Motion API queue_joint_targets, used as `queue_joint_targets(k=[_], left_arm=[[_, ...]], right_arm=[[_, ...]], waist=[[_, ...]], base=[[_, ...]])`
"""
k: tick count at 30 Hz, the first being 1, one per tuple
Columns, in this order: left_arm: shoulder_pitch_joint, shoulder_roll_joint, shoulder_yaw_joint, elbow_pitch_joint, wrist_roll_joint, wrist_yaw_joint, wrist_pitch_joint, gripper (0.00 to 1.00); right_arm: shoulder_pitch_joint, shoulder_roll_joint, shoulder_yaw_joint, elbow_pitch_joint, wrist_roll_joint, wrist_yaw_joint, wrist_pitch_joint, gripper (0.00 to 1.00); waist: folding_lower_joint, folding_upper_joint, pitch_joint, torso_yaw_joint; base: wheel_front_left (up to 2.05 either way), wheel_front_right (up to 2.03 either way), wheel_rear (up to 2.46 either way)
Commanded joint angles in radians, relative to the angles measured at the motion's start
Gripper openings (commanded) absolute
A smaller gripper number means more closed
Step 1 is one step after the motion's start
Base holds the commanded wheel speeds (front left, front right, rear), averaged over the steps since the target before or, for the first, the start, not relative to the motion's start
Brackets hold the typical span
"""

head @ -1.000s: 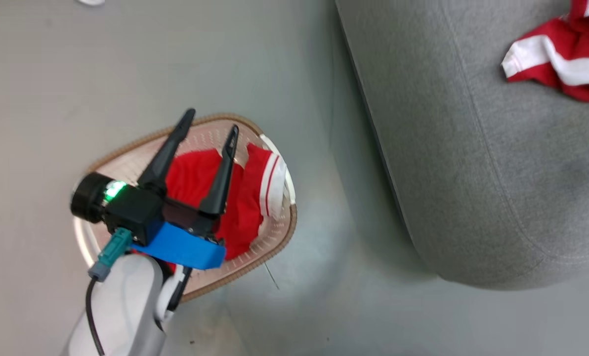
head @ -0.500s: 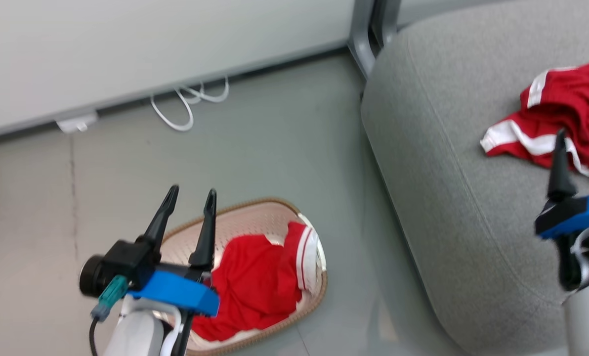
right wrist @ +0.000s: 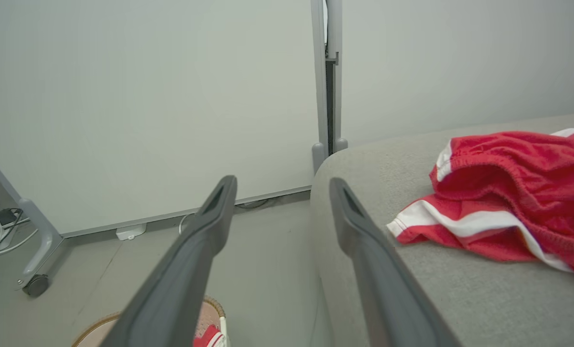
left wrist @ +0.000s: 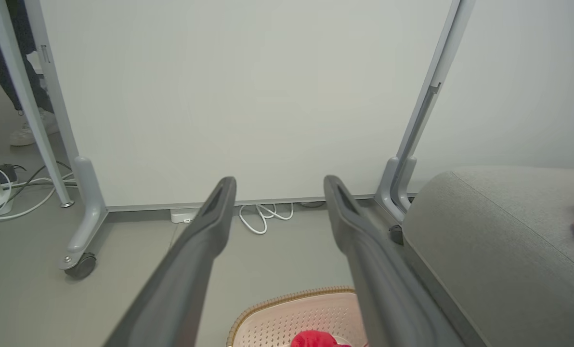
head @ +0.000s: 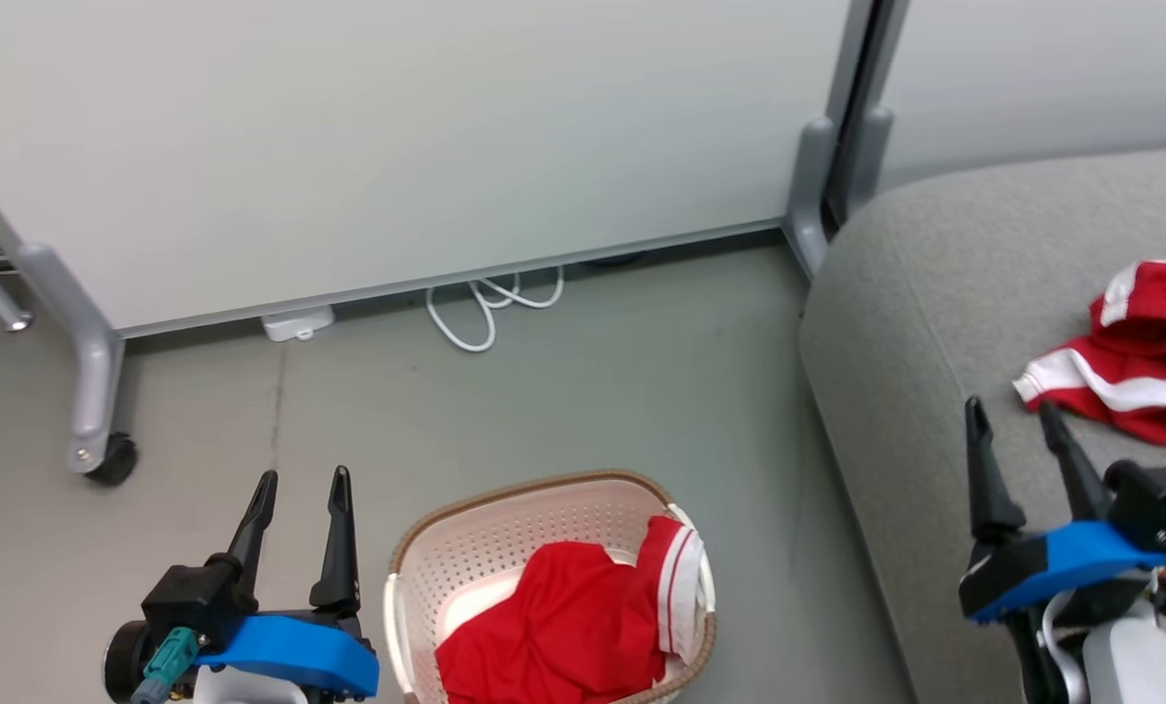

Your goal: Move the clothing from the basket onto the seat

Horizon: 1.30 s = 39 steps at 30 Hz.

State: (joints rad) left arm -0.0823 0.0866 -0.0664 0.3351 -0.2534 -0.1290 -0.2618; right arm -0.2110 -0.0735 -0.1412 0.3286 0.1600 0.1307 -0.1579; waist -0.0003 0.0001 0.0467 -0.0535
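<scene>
1. Head view: found one red garment on the seat, a second garment left heaped in the basket; saw left pincer and right pincer spread wide, empty.
2. Left wrist view: hovered near the basket rim, holding nothing.
3. Right wrist view: hung by the seat's garment, empty; judged roughly half done.

The head view looks down from above the basket, toward the white partition beyond it. Both wrist views sit lower, facing that partition, the right one further right of the basket; all share basket and seat
</scene>
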Motion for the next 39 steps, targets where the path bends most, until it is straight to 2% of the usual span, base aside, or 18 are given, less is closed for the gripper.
queue_joint_targets(k=[1,11,27,33,39], left_arm=[[0.010,-0.003,0.007,0.006,0.009,-0.002,-0.005,1.00],[0.015,-0.017,0.040,0.040,0.008,-0.002,-0.005,1.00],[0.008,-0.025,0.049,0.051,0.005,-0.002,-0.005,1.00],[-0.009,-0.028,0.028,0.058,0.001,-0.002,-0.005,1.00],[-0.085,-0.019,-0.015,0.073,0.002,-0.002,-0.005,1.00]], right_arm=[[0.030,0.005,0.005,-0.016,-0.004,0.000,0.009,1.00],[0.132,0.022,0.067,-0.122,0.023,0.000,0.054,1.00],[0.134,0.024,0.106,-0.142,0.023,0.000,0.069,1.00],[0.103,0.024,0.132,-0.151,0.036,0.000,0.072,1.00],[0.037,0.024,0.158,-0.184,0.044,0.000,0.071,1.00]], waist=[[0.0003,-0.0001,-0.020,0.027],[0.0003,-0.0001,-0.041,0.072],[0.0003,-0.0001,-0.020,0.057],[0.0003,-0.0001,0.032,0.043],[0.0003,-0.0001,0.172,-0.002]], base=[[0.00,0.00,0.00],[0.00,0.00,0.00],[0.00,0.00,0.00],[0.00,0.00,0.00],[0.00,0.00,0.00]])
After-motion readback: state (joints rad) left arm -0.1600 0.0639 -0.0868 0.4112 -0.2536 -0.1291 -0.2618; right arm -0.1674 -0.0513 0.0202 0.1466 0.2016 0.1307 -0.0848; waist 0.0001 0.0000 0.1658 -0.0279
